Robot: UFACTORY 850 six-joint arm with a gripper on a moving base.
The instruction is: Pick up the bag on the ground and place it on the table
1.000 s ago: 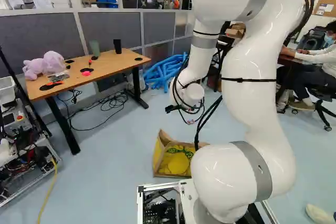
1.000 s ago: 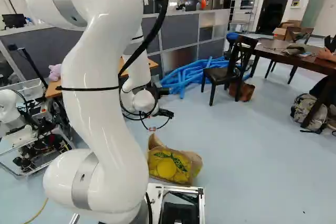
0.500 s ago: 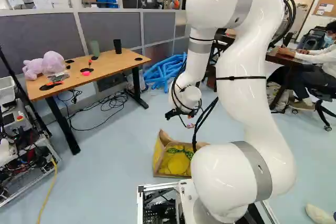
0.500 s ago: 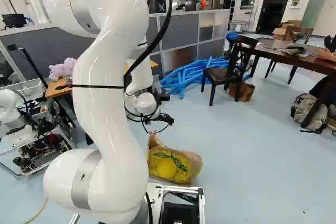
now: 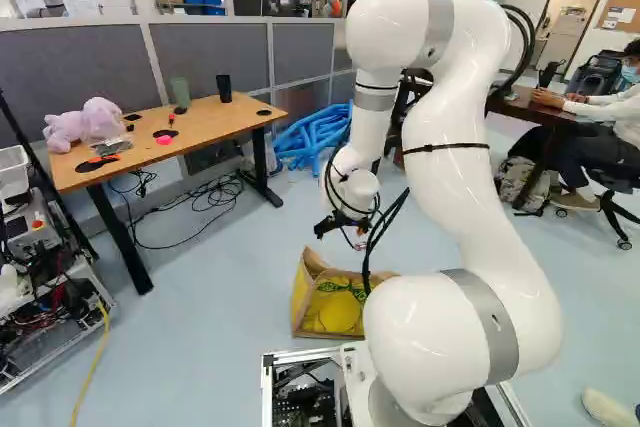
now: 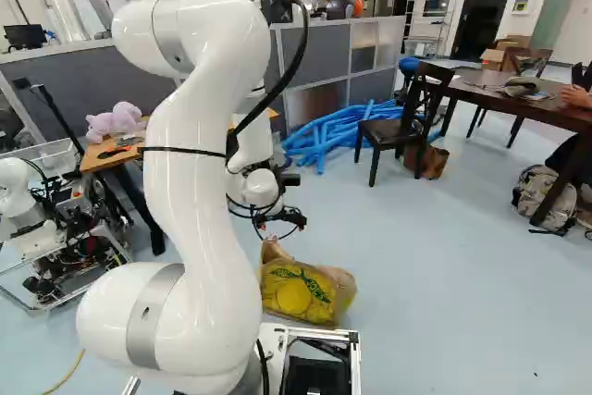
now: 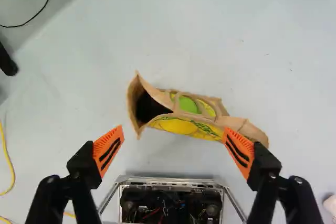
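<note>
While your gripper (image 6: 268,232) hangs above the floor (image 5: 220,277), its two fingers stand wide apart, open, orange pads (image 7: 108,150) facing inward. The item under inspection, a brown and yellow bag (image 7: 184,125), rests on the floor below the hand, apart from both fingers; one pad overlaps its end only along the wrist view's line of sight. You can note a gaping mouth and yellow print on its side. Ahead and left of the hand, well apart, you find a wooden table (image 5: 215,121) bearing a pink plush toy (image 5: 100,119). A dark table (image 6: 472,90) stands well off to the hand's right.
</note>
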